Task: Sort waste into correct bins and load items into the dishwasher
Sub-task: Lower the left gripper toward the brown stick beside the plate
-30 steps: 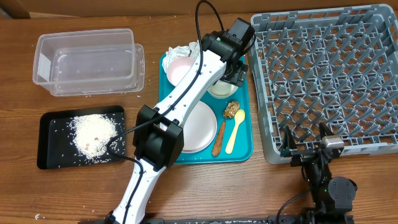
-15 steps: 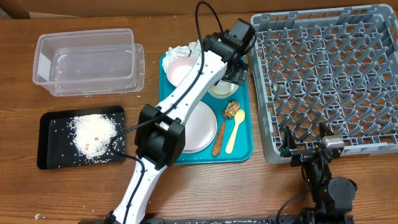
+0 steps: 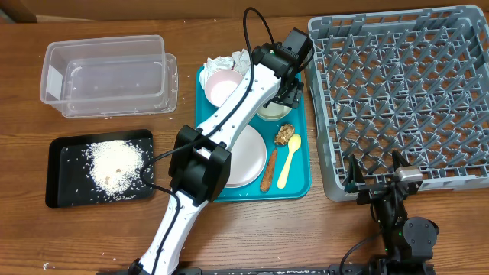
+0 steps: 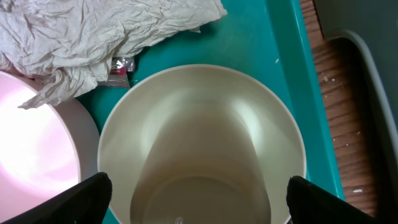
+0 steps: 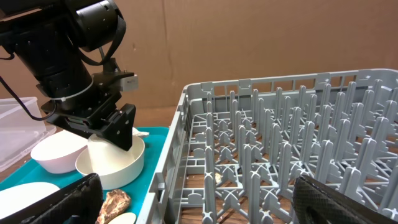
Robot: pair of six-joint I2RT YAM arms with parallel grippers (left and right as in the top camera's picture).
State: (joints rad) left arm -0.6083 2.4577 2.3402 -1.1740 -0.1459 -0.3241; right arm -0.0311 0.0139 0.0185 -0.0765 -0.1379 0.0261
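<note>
Cream cup (image 4: 202, 155) lies between the wide-spread, empty jaws of the left gripper (image 4: 199, 198) — best to close evenly across its sides, keeping clear of the crumpled napkin (image 4: 93, 31)

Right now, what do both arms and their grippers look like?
The left arm has white tubular links, black joints and a looping black cable. The right arm is black with a silver part. The left gripper and right gripper have black fingers.

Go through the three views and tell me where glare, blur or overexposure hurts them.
Overhead: evenly lit and sharp throughout. Left wrist: the pink bowl is washed out, the cream bowl shows a soft sheen, and the left fingertips are blurred. Right wrist: the dish rack is crisp, the right fingertips dark and unfocused.
</note>
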